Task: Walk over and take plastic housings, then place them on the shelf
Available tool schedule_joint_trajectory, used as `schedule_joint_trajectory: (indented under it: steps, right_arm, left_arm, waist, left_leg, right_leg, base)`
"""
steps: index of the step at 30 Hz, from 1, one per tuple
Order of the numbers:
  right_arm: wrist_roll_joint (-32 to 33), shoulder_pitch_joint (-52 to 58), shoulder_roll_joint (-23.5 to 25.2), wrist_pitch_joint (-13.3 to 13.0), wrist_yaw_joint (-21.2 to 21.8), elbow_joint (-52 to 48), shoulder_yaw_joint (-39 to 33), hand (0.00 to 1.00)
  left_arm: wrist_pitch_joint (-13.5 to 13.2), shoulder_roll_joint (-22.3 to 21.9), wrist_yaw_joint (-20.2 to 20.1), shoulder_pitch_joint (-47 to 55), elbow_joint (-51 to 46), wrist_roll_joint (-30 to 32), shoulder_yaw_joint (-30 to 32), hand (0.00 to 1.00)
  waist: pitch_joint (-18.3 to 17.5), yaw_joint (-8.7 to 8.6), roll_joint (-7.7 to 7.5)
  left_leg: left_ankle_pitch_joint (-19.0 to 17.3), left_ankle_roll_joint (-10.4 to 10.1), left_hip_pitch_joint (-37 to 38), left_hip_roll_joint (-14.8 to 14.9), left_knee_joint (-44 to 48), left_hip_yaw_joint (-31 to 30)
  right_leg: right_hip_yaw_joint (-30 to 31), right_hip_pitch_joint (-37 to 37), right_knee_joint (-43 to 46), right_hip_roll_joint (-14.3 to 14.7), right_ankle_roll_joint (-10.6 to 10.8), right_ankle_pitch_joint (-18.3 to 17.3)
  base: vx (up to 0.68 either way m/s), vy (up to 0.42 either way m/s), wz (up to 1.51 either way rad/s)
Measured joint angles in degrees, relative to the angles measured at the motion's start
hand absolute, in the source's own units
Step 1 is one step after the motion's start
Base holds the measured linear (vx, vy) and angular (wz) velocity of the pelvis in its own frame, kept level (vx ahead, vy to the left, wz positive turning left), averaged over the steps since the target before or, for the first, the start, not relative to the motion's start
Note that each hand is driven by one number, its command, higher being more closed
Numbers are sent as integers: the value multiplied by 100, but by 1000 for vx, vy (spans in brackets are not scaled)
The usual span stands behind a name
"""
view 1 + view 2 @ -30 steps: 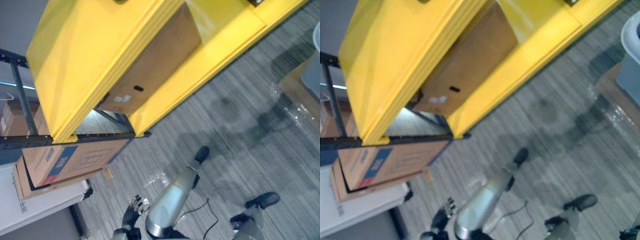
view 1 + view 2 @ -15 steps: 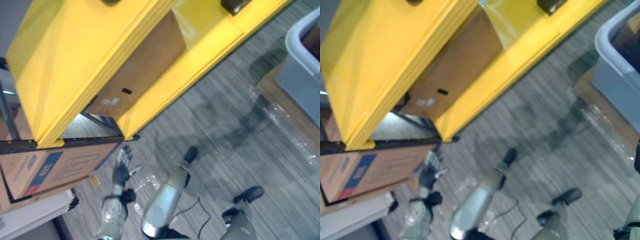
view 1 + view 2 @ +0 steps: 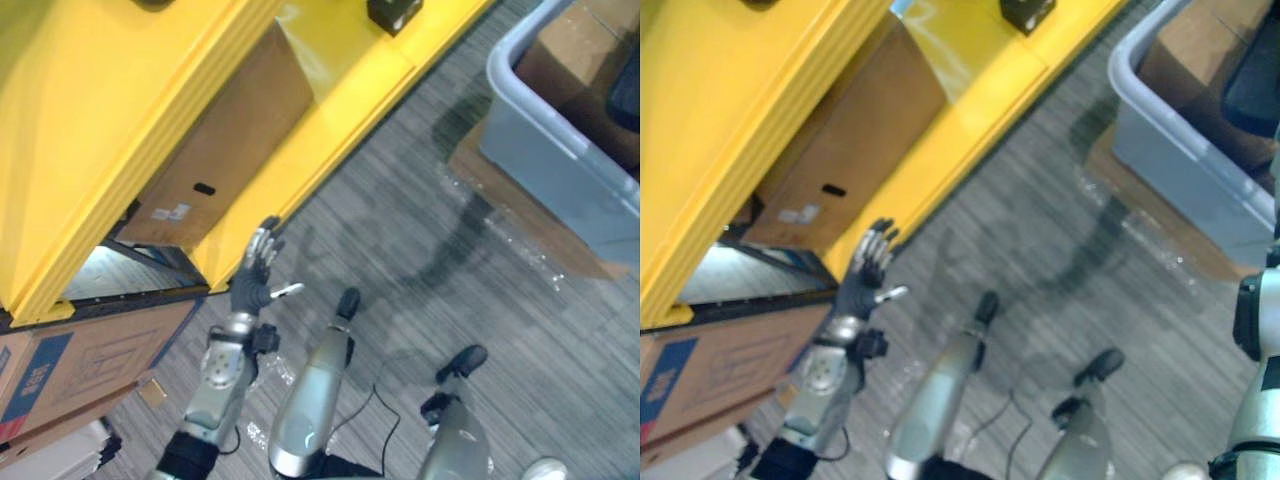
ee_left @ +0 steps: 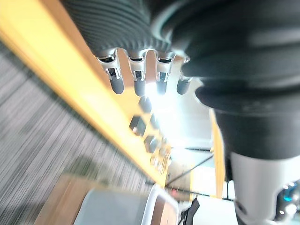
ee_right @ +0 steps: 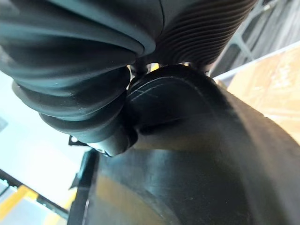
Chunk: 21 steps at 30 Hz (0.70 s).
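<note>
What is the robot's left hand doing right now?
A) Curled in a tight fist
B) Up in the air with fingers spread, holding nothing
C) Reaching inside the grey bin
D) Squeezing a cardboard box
B: the left hand is up by the yellow shelf edge, fingers straight and spread, nothing in them.

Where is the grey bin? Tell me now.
In the left eye view the grey bin stands upper right, on the robot's right, across the carpet from the yellow shelf.
</note>
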Motion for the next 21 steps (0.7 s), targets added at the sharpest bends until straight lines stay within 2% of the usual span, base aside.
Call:
schedule_joint_trajectory:
  steps: [2,6,8,9,11,12,13,16,21]
  right_arm:
    - [0,13,131,-263,0,-34,-90,100]
    - [-41,126,345,-736,19,-433,-232,100]
    - [-125,312,489,-890,30,-727,-358,100]
    - [-251,491,684,-1027,33,-1025,-440,100]
    - [-319,607,776,-1122,36,-1182,-447,100]
    - [-433,751,872,-1198,56,-1433,-550,100]
    - [-452,795,969,-1275,68,-1536,-626,100]
    - [-549,1014,1170,-1404,126,-1927,-784,100]
    - [-823,1130,1470,-1432,142,-2175,-789,100]
  left_arm:
    - [262,-22,29,-280,101,-75,-70,0]
    - [525,-169,351,-860,568,120,-78,0]
    - [619,-175,443,-1146,813,123,-40,0]
    - [694,-173,560,-1425,1067,135,79,0]
    - [732,-151,673,-1631,1202,133,155,0]
    - [778,-49,768,-1950,1393,134,185,0]
    - [842,35,859,-2122,1507,133,188,0]
    - [1006,104,1101,-2683,1916,126,316,0]
    - [1177,235,1349,-3190,2084,121,355,0]
  waist:
    - [55,-87,-85]
    - [80,-309,-216]
    - [66,-354,-371]
    - [63,-507,-536]
    - [22,-588,-682]
    - [14,-643,-840]
    - [12,-693,-923]
    - [-11,-884,-1018]
    - [-24,-1034,-1087]
  left_leg:
    - [8,-15,-1,77,-2,25]
    - [29,-51,36,194,-6,53]
    - [42,-71,140,247,-73,145]
    - [63,-102,283,285,-148,169]
    - [82,-128,342,317,-203,195]
    - [120,-157,428,361,-296,265]
    - [150,-163,493,382,-356,307]
    - [240,-193,641,411,-534,355]
    - [379,-272,848,500,-784,423]
  right_leg:
    - [61,-31,-16,78,-24,26]
    - [103,-32,-19,182,-87,76]
    - [186,-27,-21,204,-99,85]
    - [221,66,-32,233,-100,85]
    - [240,70,-33,259,-108,80]
    - [306,76,-35,287,-128,67]
    - [357,77,-35,297,-140,70]
    - [388,117,-34,321,-169,58]
    - [453,161,-35,417,-188,58]
  base:
    - [-50,-46,-15]
    - [-44,-48,-11]
    - [-38,-43,-22]
    - [-38,-52,-16]
    - [-36,-47,-15]
    - [-44,-48,-21]
    - [-44,-45,-22]
    - [-39,-35,-8]
    - [-12,-44,-8]
